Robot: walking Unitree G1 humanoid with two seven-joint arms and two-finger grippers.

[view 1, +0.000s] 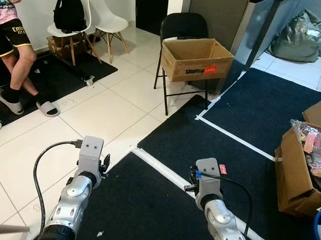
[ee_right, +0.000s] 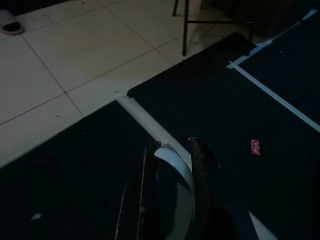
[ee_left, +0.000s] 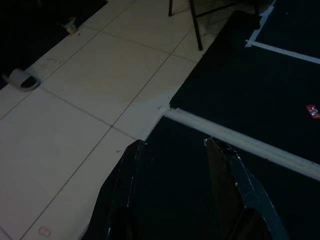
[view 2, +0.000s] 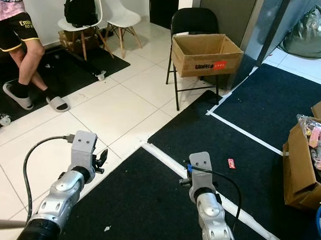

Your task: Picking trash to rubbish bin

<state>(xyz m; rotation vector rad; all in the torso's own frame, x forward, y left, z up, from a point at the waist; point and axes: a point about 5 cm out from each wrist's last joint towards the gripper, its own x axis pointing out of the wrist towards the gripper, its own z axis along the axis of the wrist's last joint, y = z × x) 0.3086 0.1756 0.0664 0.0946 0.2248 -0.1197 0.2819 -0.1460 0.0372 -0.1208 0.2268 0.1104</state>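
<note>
a small red crinkled wrapper (ee_right: 255,146) is seen lying flat on the dark carpet (view 1: 163,204), just ahead and to the right of the right gripper (ee_right: 175,150), whose fingers are held slightly apart around a thin, curved whitish piece. the left gripper (ee_left: 175,150) is spread wide over the carpet's white taped edge (ee_left: 240,142), and an open cardboard box (view 1: 196,58) is set on a black folding chair (view 1: 182,26) well beyond both.

Along your right gripper (ee_right: 172,150) you see its two black fingers (ee_right: 150,190) standing a narrow gap apart, with a thin, curved whitish piece between them, and the white tape line (ee_right: 150,122) on the floor beneath. The gripper hangs over dark carpet (ee_right: 75,175). A small red wrapper (ee_right: 255,146) lies flat on the carpet, near the fingertips and off to one side, touching nothing else. A second white tape line (ee_right: 275,97) runs beyond the wrapper. Pale floor tiles (ee_right: 65,55) border the carpet, and two black chair legs (ee_right: 185,30) stand where tile meets carpet. A slipper (ee_right: 10,22) rests on the tiles at the far corner.
</note>
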